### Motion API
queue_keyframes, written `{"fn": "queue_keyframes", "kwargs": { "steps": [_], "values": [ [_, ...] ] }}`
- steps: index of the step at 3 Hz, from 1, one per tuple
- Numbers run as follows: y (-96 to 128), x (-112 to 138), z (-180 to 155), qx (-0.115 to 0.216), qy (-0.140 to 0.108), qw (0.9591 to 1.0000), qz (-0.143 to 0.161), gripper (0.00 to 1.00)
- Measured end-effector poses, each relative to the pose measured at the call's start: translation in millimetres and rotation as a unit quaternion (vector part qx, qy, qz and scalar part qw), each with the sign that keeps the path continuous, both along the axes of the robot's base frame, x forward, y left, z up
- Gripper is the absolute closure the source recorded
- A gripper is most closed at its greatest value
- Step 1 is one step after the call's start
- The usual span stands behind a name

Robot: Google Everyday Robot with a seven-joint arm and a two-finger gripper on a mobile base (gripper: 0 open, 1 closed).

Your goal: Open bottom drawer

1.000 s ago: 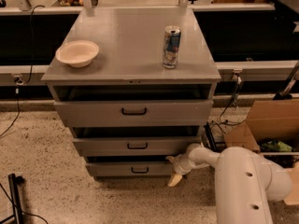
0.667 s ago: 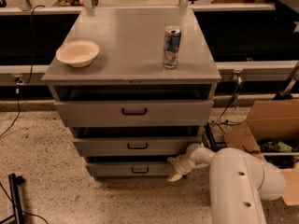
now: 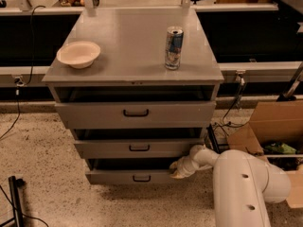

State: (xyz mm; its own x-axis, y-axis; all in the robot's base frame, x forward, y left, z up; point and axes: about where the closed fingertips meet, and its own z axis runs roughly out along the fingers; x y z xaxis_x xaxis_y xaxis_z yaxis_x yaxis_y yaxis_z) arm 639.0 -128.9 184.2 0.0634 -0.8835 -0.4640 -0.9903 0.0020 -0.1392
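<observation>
The grey cabinet (image 3: 132, 65) has three drawers, all slightly pulled out. The bottom drawer (image 3: 128, 176) is the lowest, with a flat grey front and a small black bar handle (image 3: 141, 178); a dark gap shows above its front. My gripper (image 3: 177, 170) is at the right end of the bottom drawer's front, at its top edge, on the white arm (image 3: 236, 183) that reaches in from the lower right. The middle drawer (image 3: 137, 148) and the top drawer (image 3: 135, 113) sit above it.
A cream bowl (image 3: 78, 54) and a drink can (image 3: 173, 48) stand on the cabinet top. A cardboard box (image 3: 274, 126) is on the floor to the right, with cables (image 3: 227, 122) beside the cabinet. A black stand (image 3: 16, 202) is at the lower left.
The arm's body has shifted a little to the left in the picture. The gripper stays at the right end of the bottom drawer's front.
</observation>
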Motion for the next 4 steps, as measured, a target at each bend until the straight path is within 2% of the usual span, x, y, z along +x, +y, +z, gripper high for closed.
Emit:
{"fn": "queue_keyframes", "kwargs": {
  "steps": [1,2,4],
  "values": [
    [0.0,0.0,6.3,0.0,0.0,1.0,0.0,0.79],
    [0.0,0.0,7.4,0.0,0.0,1.0,0.0,0.62],
    [0.1,-0.1,7.4,0.0,0.0,1.0,0.0,0.14]
  ]
}}
